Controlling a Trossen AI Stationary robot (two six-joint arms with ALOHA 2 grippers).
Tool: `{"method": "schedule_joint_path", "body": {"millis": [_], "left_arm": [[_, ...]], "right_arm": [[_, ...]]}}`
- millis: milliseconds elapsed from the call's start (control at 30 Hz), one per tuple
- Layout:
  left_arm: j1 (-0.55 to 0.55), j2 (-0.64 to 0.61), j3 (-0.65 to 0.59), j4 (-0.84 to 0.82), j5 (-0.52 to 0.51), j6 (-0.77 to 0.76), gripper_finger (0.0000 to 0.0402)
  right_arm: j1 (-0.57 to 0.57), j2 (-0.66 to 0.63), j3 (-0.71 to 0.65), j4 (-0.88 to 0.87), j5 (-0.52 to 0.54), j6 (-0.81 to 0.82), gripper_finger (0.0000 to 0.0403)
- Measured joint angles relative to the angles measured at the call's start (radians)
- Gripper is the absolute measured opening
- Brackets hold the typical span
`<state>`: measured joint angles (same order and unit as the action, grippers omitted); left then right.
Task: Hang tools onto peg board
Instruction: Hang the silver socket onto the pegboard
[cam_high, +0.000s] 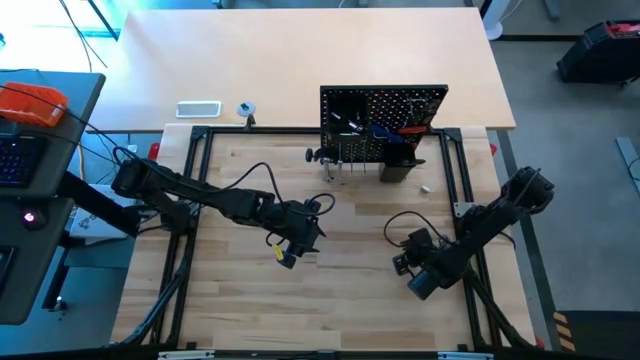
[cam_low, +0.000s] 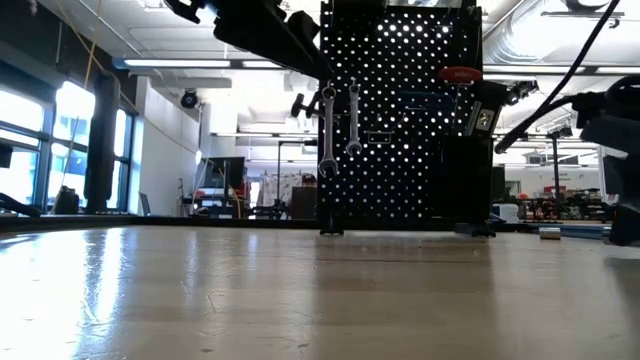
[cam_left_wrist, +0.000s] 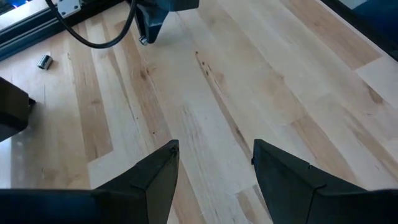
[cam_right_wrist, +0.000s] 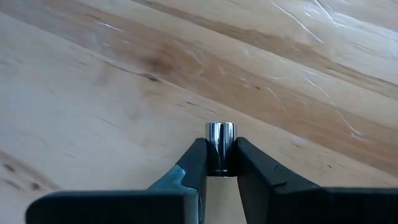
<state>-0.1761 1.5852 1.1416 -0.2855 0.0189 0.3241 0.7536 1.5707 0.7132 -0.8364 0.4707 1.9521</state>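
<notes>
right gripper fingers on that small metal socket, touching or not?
Touching. The right wrist view shows the right gripper with both fingers pressed against the sides of the metal socket, no gap.

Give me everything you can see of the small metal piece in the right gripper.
The small metal bit is a short, shiny, silver cylinder, likely steel, with a flat rounded top. It stands upright between the fingers of the right gripper, which press on both its sides, pinching its lower half. Its top pokes out above the fingertips, over the pale wooden table. Whether its base touches the table cannot be seen.
</notes>
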Motion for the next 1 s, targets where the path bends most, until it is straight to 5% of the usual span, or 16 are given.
{"method": "schedule_joint_path", "body": {"millis": [233, 500, 800, 1000], "left_arm": [[0.000, 0.000, 0.000, 0.026, 0.000, -0.007, 0.0197], [0.000, 0.000, 0.000, 0.164, -0.055, -0.005, 0.0197], [-0.001, 0.000, 0.000, 0.386, -0.134, 0.086, 0.0197], [-0.001, 0.005, 0.000, 0.526, -0.137, 0.141, 0.0197]], "right_arm": [[0.000, -0.023, 0.000, 0.064, 0.128, -0.052, 0.0054], [0.000, -0.124, 0.000, 0.163, 0.413, -0.202, 0.0054], [0.000, -0.251, 0.000, 0.426, 0.716, -0.588, 0.0055], [-0.007, -0.311, 0.000, 0.750, 0.847, -1.010, 0.0055]]}}
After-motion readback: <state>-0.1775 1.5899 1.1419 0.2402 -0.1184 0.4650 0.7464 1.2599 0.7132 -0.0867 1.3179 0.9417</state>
